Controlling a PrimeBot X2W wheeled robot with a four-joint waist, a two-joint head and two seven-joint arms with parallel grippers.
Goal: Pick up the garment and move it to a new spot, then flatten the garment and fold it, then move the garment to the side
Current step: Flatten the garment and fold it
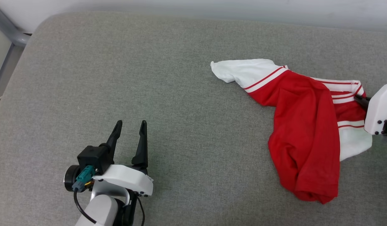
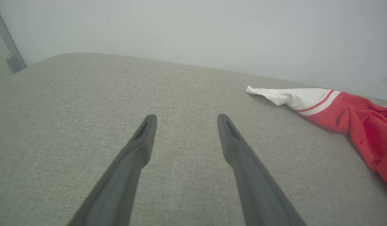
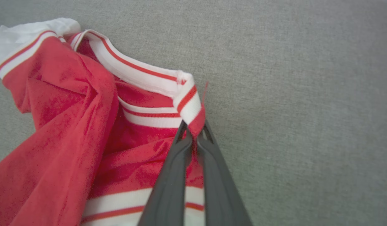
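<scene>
Right claw [image 3: 195, 128]: pressed together, pinching the red T-shirt [image 1: 303, 125] at the end of the striped collar band [image 3: 140, 72]. In my right wrist view a nub of red-and-white rib sits between the tips. The shirt is not off the surface yet as far as I can tell.

Shirt position: crumpled on the grey cushion [image 1: 149, 78], right half of the head view. The long axis runs from the white sleeve [image 1: 240, 70] at 10 o'clock down to the bunched red hem [image 1: 309, 191] at 5 o'clock. The right claw comes in from the shirt's 3 o'clock side, so almost all the cloth lies at 9 o'clock from the pinch.

Left claw [image 1: 130, 125]: spread wide, holding nothing, over bare cushion at the lower left, fingers pointing to 12. The shirt sits at about 2 o'clock from it, well apart. The near sleeve tip is the closest part.

My read: the pickup step is in hand and the right arm owns it. It is the nearer arm and already has the grip. Bare cushion lies toward 9 o'clock, so I judge the carry goes that way. With the grip at one end of the collar, the body should trail behind the claw. A single collar pinch may slip or let the cloth twist. The left claw can take the sleeve end for flattening.
</scene>
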